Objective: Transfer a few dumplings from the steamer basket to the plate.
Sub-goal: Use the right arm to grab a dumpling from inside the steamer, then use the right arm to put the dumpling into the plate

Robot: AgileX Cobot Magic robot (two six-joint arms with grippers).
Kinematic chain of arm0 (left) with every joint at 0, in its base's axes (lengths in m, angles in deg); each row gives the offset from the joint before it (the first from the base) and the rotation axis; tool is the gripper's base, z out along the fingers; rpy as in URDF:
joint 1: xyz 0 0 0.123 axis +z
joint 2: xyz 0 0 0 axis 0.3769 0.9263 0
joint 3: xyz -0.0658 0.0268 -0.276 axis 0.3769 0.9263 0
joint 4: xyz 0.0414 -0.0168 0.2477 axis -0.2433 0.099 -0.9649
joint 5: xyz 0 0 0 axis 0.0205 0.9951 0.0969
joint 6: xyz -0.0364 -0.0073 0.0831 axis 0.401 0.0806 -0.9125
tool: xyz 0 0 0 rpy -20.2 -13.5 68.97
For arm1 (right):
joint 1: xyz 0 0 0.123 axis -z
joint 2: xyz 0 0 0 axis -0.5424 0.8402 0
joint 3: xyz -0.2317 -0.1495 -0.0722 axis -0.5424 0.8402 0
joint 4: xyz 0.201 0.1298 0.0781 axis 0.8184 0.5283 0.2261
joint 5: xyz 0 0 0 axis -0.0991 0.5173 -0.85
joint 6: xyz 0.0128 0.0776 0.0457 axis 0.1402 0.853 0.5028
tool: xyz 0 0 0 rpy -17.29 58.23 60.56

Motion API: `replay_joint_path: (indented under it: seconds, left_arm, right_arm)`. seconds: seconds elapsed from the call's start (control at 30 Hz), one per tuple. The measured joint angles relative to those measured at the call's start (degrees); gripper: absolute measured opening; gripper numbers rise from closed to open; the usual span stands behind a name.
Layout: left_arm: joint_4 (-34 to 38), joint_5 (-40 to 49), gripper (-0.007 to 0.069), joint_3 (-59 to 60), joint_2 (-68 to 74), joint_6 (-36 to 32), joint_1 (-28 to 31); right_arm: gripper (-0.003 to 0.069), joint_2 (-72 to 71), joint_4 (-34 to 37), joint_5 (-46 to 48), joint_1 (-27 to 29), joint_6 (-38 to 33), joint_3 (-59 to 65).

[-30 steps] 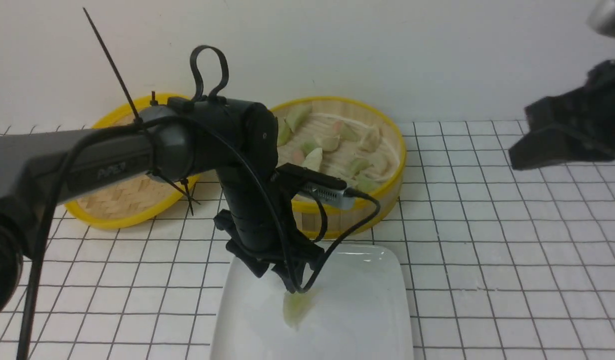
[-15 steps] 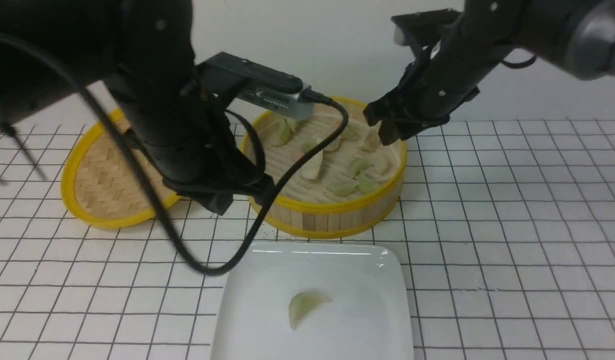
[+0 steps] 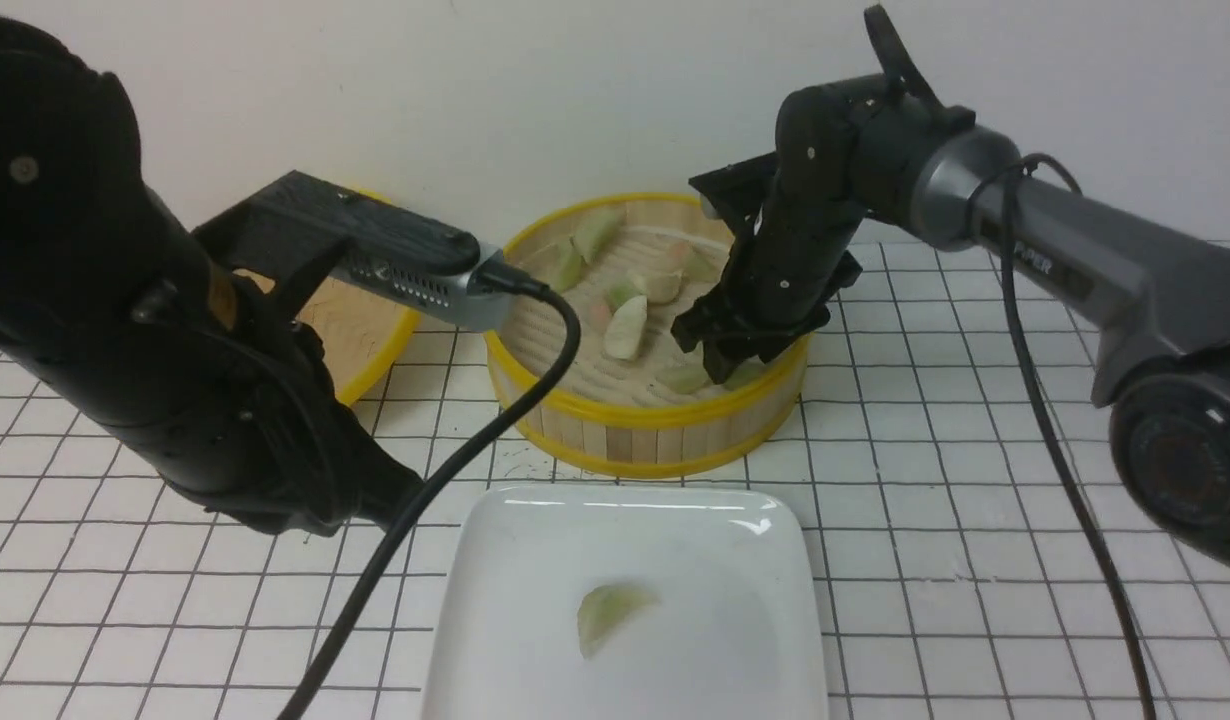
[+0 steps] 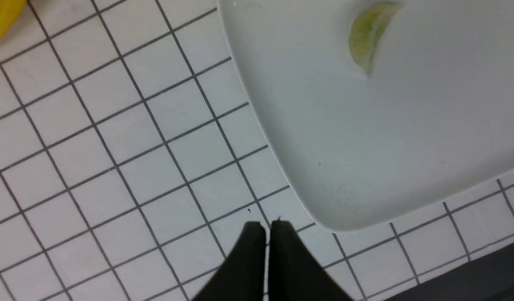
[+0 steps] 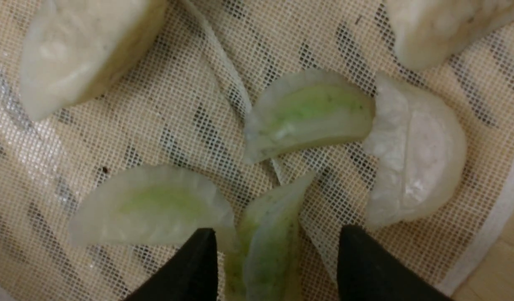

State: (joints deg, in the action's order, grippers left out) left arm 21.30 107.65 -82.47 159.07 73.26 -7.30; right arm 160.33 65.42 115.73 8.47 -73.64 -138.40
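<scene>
Fingers (image 5: 361, 259) of right gripper (image 5: 277, 238) spread, straddling a green dumpling (image 5: 269, 259) at four o'clock in steamer basket (image 3: 655, 435) — left gripper (image 4: 267, 228) pressed together, ten o'clock off plate (image 3: 495, 600); lone dumpling (image 3: 610, 612) on plate.

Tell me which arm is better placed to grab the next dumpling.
Right. The right pincer, open, is inside the basket, straddling a green dumpling. The left pincer is shut, off beside the plate.
</scene>
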Motion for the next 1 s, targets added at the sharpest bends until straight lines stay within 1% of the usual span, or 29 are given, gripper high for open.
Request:
replay_joint_path:
  seconds: [0.07, 0.2, 0.23, 0.37, 0.47, 0.53, 0.6, 0.7, 0.77, 0.87, 1.0]
  left_arm:
    - [0.0, -0.1, -0.0006, 0.2, 0.0, 0.0, 0.0]
    - [0.0, -0.2, -0.0006, 0.2, 0.0, 0.0, 0.0]
    - [0.0, -0.4, -0.0006, 0.2, 0.0, 0.0, 0.0]
    - [0.0, -0.6, -0.0006, 0.2, 0.0, 0.0, 0.0]
    - [0.0, -1.0, -0.0006, 0.2, 0.0, 0.0, 0.0]
    - [0.0, -1.0, -0.0006, 0.2, 0.0, 0.0, 0.0]
    - [0.0, -1.0, -0.0006, 0.2, 0.0, 0.0, 0.0]
    - [0.0, -1.0, -0.0006, 0.2, 0.0, 0.0, 0.0]
    - [0.0, -1.0, -0.0006, 0.2, 0.0, 0.0, 0.0]
    - [0.0, -1.0, -0.0006, 0.2, 0.0, 0.0, 0.0]
    - [0.0, -1.0, -0.0006, 0.2, 0.0, 0.0, 0.0]
  right_arm:
    - [0.0359, 0.5, -0.1, 0.0, -0.1, 0.0, -0.3]
    - [0.0176, 0.6, 0.4, 0.8, -0.1, 0.1, -0.6]
    - [0.0168, 0.6, 0.4, 1.0, -0.1, 0.3, -0.9]
    - [0.0178, 0.6, 0.2, 2.1, -0.1, 0.3, -2.5]
    - [0.0178, -3.0, -0.2, 2.6, -0.1, 1.6, -3.1]
    - [0.0178, -7.2, 0.9, 2.7, -0.1, 2.0, -2.4]
    - [0.0178, -14.2, 4.3, 2.6, -0.1, 2.4, 0.7]
    - [0.0178, -19.9, 10.1, 2.6, -0.6, 2.3, 7.0]
    - [0.0178, -22.8, 13.3, 2.6, -2.1, 2.1, 13.1]
    - [0.0178, -23.2, 14.7, 2.7, -5.5, 1.7, 21.3]
    - [0.0178, -19.6, 14.5, 2.7, -8.7, 1.7, 27.2]
